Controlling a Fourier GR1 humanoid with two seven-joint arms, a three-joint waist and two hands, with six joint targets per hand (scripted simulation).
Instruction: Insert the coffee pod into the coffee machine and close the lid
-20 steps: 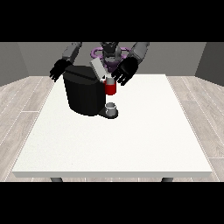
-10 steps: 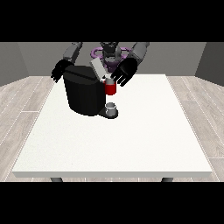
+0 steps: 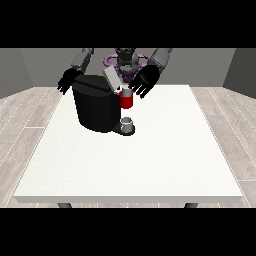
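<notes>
Nearest us lies the bare front of the white bench (image 3: 130, 165). Farther back stands the black coffee machine (image 3: 98, 107), with a small grey cup (image 3: 127, 123) on its tray and a red part (image 3: 126, 101) at its front. We can pick out the coffee pod itself at the red part, just below the lid. The grey lid (image 3: 110, 78) stands tilted open.

Behind it, the hand at the view's right (image 3: 142, 83) hovers just beside the lid with fingers spread, holding nothing. The hand at the view's left (image 3: 66, 81) hangs behind the machine, fingers relaxed.

We judge the risk is a sideways push on the lid: the machine could slide or tip and knock the cup over.

We can read no brand, label or writing anywhere.
</notes>
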